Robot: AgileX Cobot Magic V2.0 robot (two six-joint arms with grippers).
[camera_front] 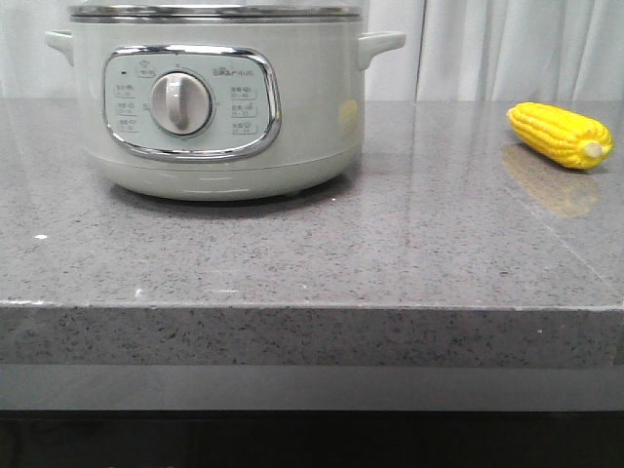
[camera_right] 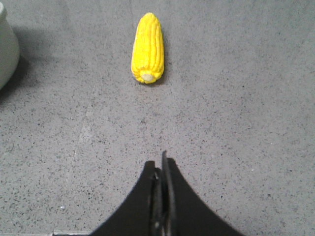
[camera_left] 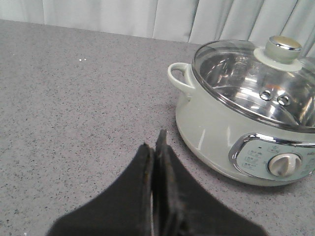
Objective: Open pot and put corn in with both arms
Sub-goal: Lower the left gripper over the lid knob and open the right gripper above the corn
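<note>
The pot (camera_front: 214,107) stands on the grey counter at the left of the front view, its dial facing me. In the left wrist view the pot (camera_left: 211,123) carries a glass lid (camera_left: 246,83) with a round knob (camera_left: 283,48). The corn (camera_front: 560,135) lies on the counter at the far right, stub end toward the front. It also shows in the right wrist view (camera_right: 147,47). My left gripper (camera_left: 154,146) is shut and empty, near the pot's front left side. My right gripper (camera_right: 160,164) is shut and empty, short of the corn. Neither gripper shows in the front view.
The speckled grey counter (camera_front: 312,253) ends in a front edge (camera_front: 312,308) close to the camera. White curtains (camera_front: 507,49) hang behind the counter. The pot's side (camera_right: 6,49) shows at the edge of the right wrist view.
</note>
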